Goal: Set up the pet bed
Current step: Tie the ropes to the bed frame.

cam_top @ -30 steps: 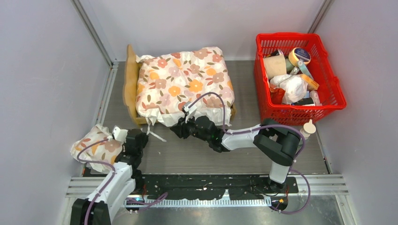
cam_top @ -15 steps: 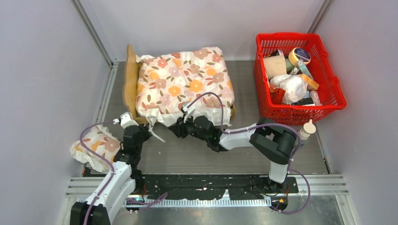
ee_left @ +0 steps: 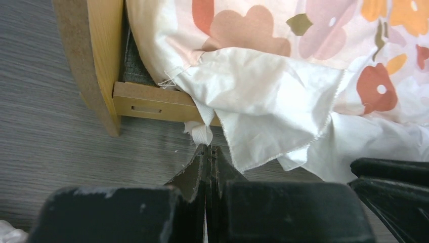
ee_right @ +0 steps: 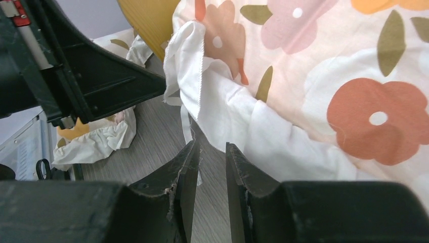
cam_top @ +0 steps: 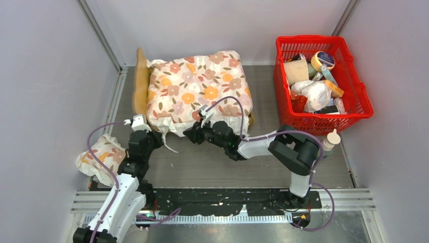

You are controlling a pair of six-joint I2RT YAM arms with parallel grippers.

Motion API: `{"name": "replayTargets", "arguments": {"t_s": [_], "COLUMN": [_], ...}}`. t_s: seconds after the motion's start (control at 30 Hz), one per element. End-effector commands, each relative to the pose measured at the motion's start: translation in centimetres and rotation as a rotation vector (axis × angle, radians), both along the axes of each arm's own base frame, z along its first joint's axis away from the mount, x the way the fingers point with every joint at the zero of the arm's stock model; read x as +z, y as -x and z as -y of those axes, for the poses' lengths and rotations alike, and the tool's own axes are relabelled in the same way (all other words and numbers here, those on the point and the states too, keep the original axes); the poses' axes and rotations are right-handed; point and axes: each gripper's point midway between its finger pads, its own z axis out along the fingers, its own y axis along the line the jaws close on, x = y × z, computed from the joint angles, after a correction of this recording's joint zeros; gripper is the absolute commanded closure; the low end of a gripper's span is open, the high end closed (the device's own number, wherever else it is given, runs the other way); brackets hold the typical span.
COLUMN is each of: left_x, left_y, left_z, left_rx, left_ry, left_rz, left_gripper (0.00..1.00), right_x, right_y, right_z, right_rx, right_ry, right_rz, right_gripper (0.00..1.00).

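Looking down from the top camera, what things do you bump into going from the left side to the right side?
Small flowery pillow → wooden headboard of the pet bed → big flowery cushion → red basket.

one pet bed (cam_top: 140,91), two floral cushions (cam_top: 200,91) (cam_top: 103,158), one red basket (cam_top: 324,124).

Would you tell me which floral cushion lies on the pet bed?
The large cushion, covering the pet bed; the small cushion lies crumpled on the table, far left.

light: bright, even (from overhead) | shadows: soft | focus: jaws blurred up close
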Motion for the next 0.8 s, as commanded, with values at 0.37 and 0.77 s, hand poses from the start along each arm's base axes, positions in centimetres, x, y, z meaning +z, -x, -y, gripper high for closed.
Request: {"name": "replayTargets", "arguments": {"t_s": [0.37, 0.77], "left_x": [-0.5, -0.7], "left_y": [0.0, -0.8], "left_z": [-0.5, -2.4], "left_rx": [0.035, 0.054], "left_ry": [0.11, 0.151], "left_rz": [0.003, 0.033], "left_gripper": [1.0, 1.0], "right_x": [2.2, 1.7], "right_y": [0.5, 0.0], "right_z": [-2.7, -4.3], "right_rx": [0.15, 0.15], "right_ry": [-0.142, -0.147], "right_rz": [0.025, 0.009], "right_gripper": [0.72, 0.7]}}
